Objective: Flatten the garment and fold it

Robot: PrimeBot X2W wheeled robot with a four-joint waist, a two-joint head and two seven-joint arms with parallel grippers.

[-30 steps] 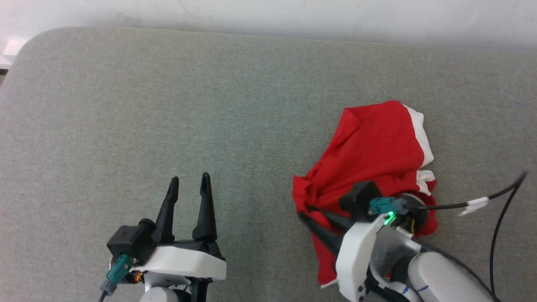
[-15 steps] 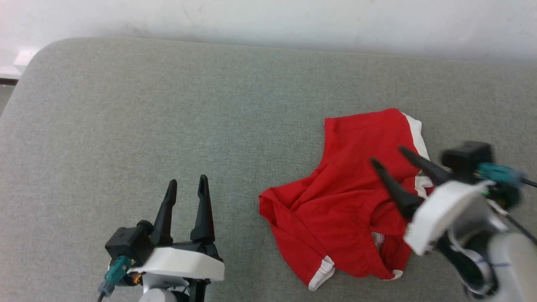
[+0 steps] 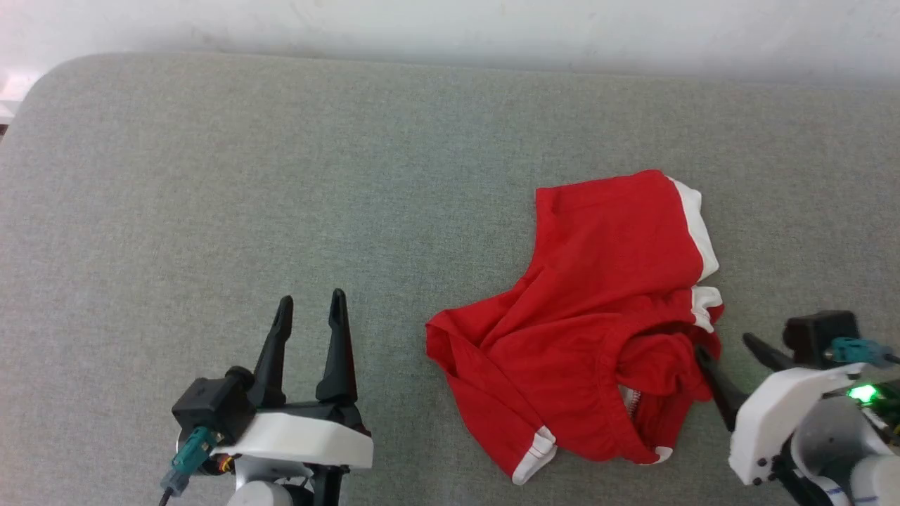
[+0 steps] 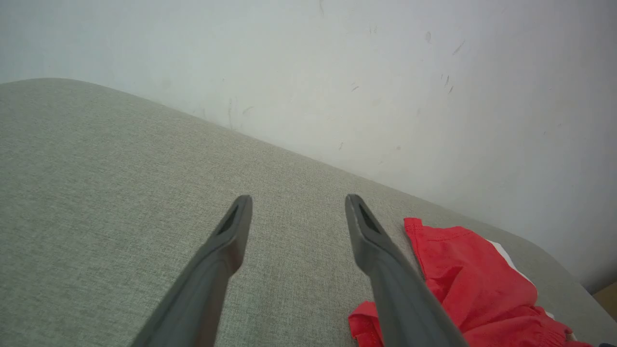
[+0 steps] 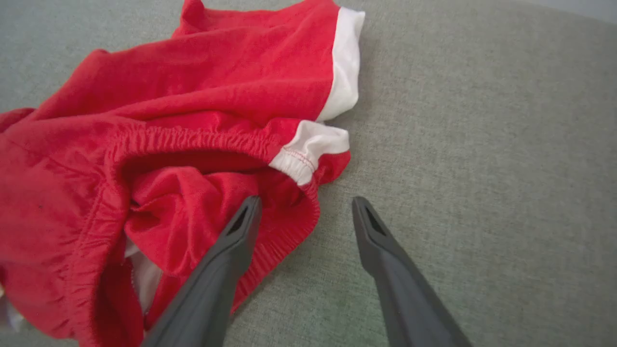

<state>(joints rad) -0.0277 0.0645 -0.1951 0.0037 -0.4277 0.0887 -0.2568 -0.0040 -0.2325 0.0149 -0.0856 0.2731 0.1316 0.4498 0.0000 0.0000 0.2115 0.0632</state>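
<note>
On the mat's right half, nearer the front edge than the back: shorts, crumpled, not flat. One leg runs toward the back edge, with a white stripe on its right side. The waistband is bunched and gaping at the front right. A white-trimmed hem corner points at the front edge.

Right gripper: jaws wide apart, holding nothing, just off the waistband's right end. In the wrist view one finger overlaps the red cloth edge and the other is over bare mat. Can't tell if it touches.

Left gripper: jaws apart, empty, over bare mat near the front edge, well left of the shorts.

A wall runs along the back edge.
</note>
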